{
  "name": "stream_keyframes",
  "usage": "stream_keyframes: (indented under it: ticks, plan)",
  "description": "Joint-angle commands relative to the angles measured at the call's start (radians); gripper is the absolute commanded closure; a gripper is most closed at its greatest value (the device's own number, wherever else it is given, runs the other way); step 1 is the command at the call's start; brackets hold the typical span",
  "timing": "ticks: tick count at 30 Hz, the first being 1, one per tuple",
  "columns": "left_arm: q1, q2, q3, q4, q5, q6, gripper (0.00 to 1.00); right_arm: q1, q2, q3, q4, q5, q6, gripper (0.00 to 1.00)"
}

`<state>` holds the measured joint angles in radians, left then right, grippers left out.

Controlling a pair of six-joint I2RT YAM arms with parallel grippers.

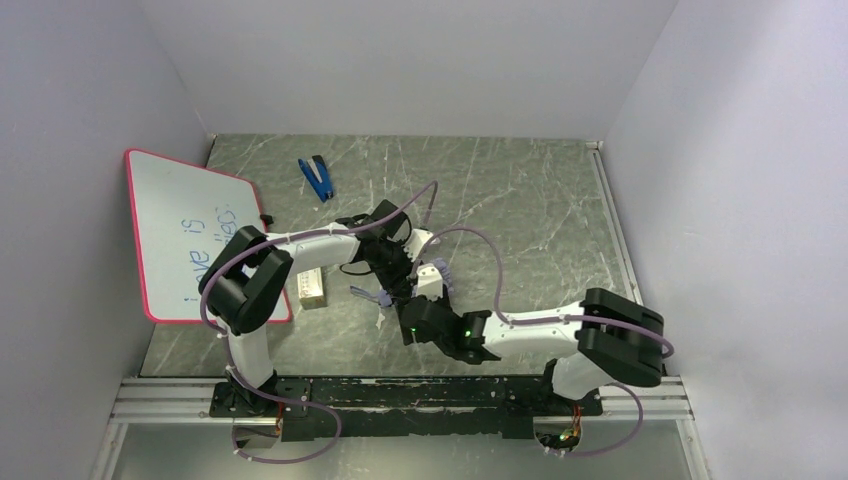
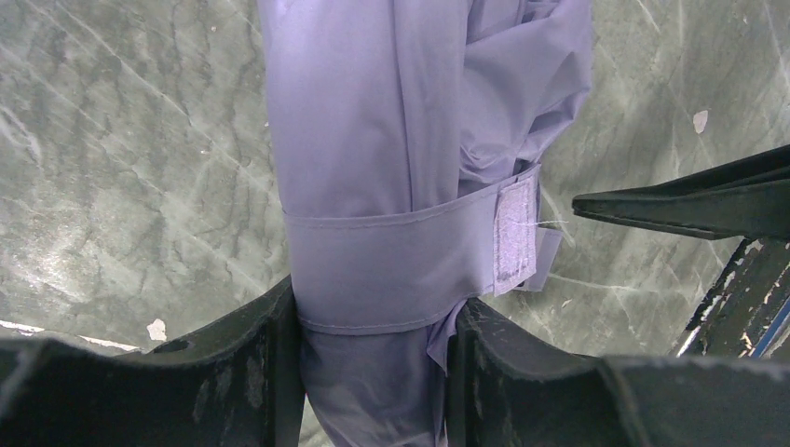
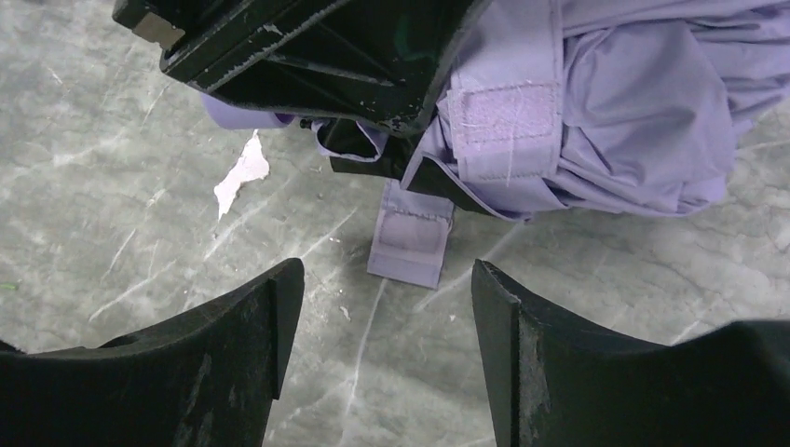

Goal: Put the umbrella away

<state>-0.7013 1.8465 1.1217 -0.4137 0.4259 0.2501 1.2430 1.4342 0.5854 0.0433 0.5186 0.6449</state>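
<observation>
A small pale box (image 1: 312,285) lies left of the umbrella; I cannot tell its contents. The left gripper (image 2: 373,321) clenches the folded umbrella of pale lavender fabric (image 2: 373,112) at mid-table, long axis passing between its jaws. Just right of it, the right gripper (image 3: 382,307) gapes empty, facing the closure strap's loose tab (image 3: 410,244).

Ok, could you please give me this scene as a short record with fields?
umbrella: folded, fabric bunched
strap: wrapped around the fabric; fastened or not, unclear
left end effector: shut on the umbrella, just below the strap
right end effector: open, empty, close to the strap
elsewhere: whiteboard at the left wall
</observation>
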Motion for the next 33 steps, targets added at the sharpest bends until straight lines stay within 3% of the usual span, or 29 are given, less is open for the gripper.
stream_keyframes:
  ticks: [1, 20, 33]
  plan:
    - [0.011, 0.082, -0.055, -0.070, -0.185, 0.021, 0.95, 0.008, 0.070, 0.049, -0.003, 0.064, 0.006, 0.31]
    - [0.011, 0.085, -0.047, -0.086, -0.190, 0.031, 0.95, 0.010, 0.227, 0.126, -0.222, 0.075, 0.094, 0.49]
    - [0.011, 0.094, -0.042, -0.094, -0.190, 0.032, 0.95, 0.010, 0.300, 0.123, -0.288, 0.065, 0.132, 0.73]
